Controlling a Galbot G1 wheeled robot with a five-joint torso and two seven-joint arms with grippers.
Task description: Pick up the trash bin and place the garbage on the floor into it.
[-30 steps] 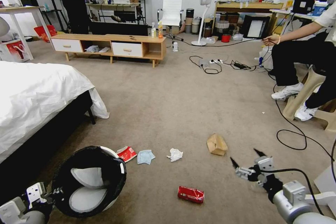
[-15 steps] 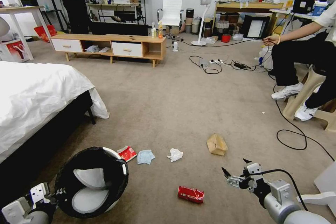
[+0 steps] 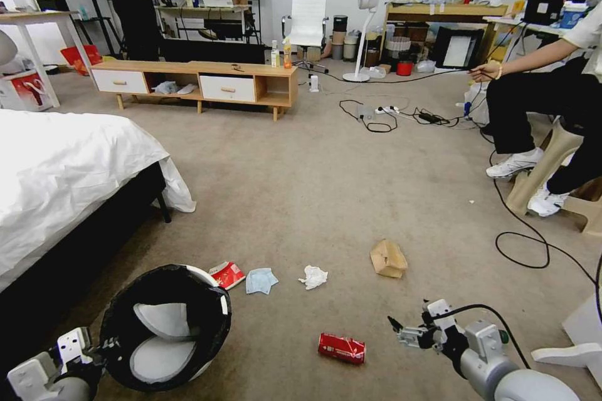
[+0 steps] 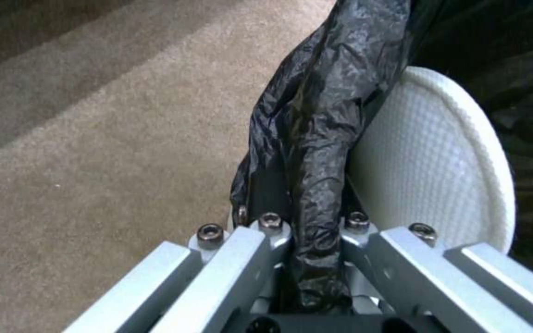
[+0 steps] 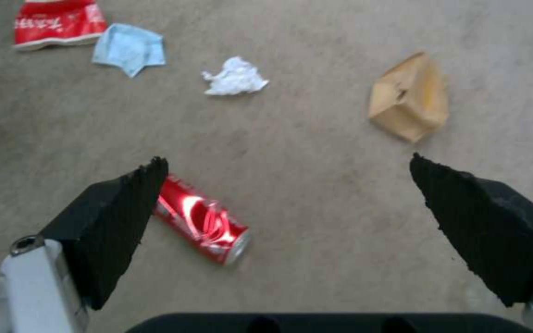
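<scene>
Lowered since before, our right gripper point(image 3: 411, 326), fingers spread, hovers just right of the soda can point(image 3: 341, 348) lying sideways on the floor point(image 3: 313, 200); our left gripper point(image 4: 306, 259) clamps the trash bin point(image 3: 166, 326).

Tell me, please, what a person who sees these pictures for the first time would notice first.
Probably the trash bin with its black liner, held tilted near the bed by the left gripper, jaws shut on the rim. Next, the litter across the carpet: a red can nearest the robot, then a snack wrapper, a blue mask, a tissue and a paper bag. The right gripper hangs open beside the can.
</scene>
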